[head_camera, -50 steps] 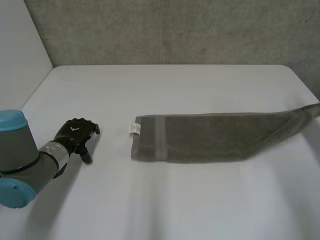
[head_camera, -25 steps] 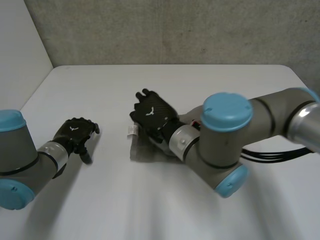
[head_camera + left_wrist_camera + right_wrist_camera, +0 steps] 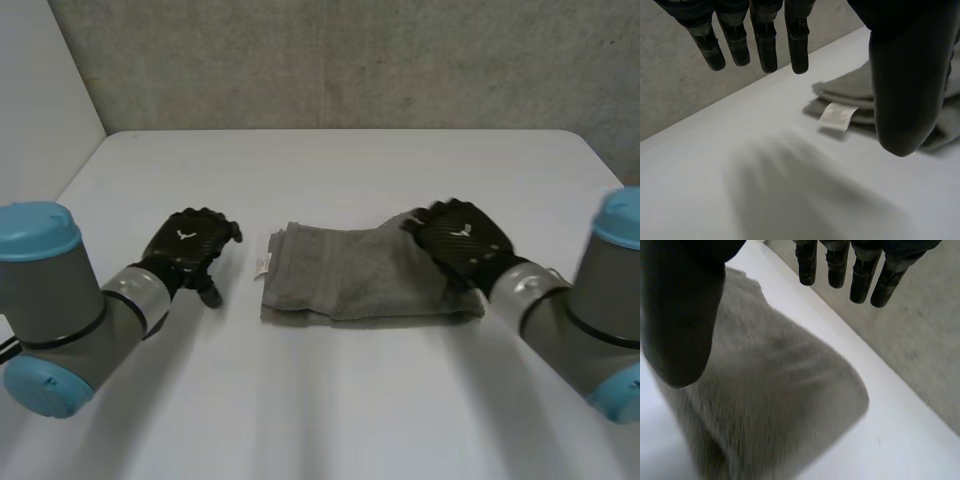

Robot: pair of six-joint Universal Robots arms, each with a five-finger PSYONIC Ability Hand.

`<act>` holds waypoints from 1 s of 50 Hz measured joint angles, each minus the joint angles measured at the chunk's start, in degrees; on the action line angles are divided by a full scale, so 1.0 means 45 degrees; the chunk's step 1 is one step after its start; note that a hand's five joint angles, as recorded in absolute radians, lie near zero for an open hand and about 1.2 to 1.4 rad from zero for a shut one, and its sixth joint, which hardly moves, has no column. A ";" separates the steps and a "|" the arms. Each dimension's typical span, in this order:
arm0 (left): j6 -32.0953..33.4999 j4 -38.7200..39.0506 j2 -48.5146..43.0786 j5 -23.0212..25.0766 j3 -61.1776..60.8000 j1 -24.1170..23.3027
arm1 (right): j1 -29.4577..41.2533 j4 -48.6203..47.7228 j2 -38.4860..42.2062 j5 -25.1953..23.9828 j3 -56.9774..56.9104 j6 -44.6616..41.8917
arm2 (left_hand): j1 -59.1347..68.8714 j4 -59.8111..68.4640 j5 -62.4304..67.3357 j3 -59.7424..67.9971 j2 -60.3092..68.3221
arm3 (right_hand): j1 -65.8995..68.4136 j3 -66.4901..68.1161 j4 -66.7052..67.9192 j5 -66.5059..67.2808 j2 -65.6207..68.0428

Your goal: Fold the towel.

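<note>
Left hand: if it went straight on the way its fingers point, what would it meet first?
Probably bare table: the left hand is open, fingers aimed just past the towel, whose labelled end lies on its thumb side. Depth is unclear; it might clip that end.

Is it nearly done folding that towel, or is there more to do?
Mostly done. The grey towel already lies doubled over, layers stacked at the label. Nothing is being held: the right robot hand is over the folded end, fingers straight, and the left robot hand is open beside the label end. Possibly left: another fold, or neatening the uneven top layer.
</note>
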 measured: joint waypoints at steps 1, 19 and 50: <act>-0.0037 0.0001 0.0004 -0.0006 0.0009 -0.0085 | -0.0158 -0.0085 -0.0045 -0.0080 0.0167 0.0057 | -0.0013 0.0000 -0.0011 0.0000 -0.0006 | 0.0048 0.0001 0.0000 0.0035 0.0000; -0.0207 0.0053 -0.0063 -0.0024 -0.0279 -0.0979 | -0.1982 -0.1623 0.1326 -0.1197 0.1461 0.0735 | -0.0505 0.0000 -0.0634 0.0000 -0.0588 | 0.7769 0.0002 0.0000 0.7758 0.7743; -0.0213 0.0096 0.0165 -0.0143 -0.0494 -0.0677 | 0.0459 -0.0754 0.0243 -0.1309 -0.1650 0.0166 | -0.1157 0.0000 -0.1131 0.0000 -0.1136 | 1.2878 0.0001 -0.0001 1.3511 1.2356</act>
